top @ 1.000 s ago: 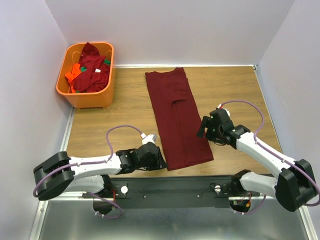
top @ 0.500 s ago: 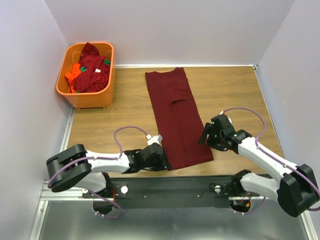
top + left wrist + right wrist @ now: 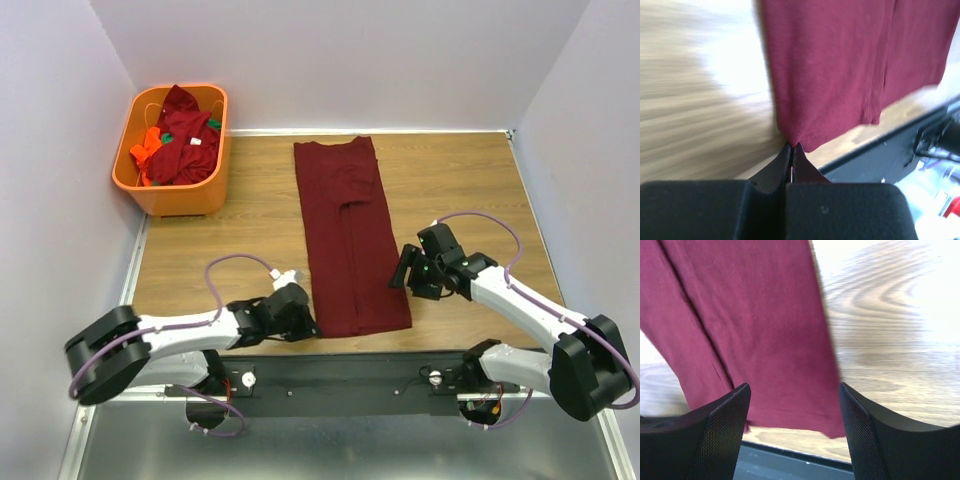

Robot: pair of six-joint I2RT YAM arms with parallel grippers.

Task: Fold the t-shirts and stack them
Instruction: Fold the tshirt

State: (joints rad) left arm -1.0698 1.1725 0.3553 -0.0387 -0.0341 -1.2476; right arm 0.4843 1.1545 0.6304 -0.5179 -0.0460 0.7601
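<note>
1. Maroon t-shirt (image 3: 345, 240) lies folded into a long strip at the centre of the wooden table (image 3: 240, 240).
2. Left gripper (image 3: 792, 146) is pinched tight on its lower-left corner.
3. Right gripper (image 3: 404, 272) hovers, fingers apart, over its lower-right edge.
4. More shirts (image 3: 180, 140) fill the orange basket (image 3: 172, 192), upper left.

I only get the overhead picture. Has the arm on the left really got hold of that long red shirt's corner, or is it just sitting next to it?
Observer: In the left wrist view, the left gripper is shut, and the near corner of the maroon t-shirt looks pinched at its tips.
Operator: And the other arm?
Observer: In the right wrist view, the right gripper is open, with the shirt's right edge lying between its jaws.
</note>
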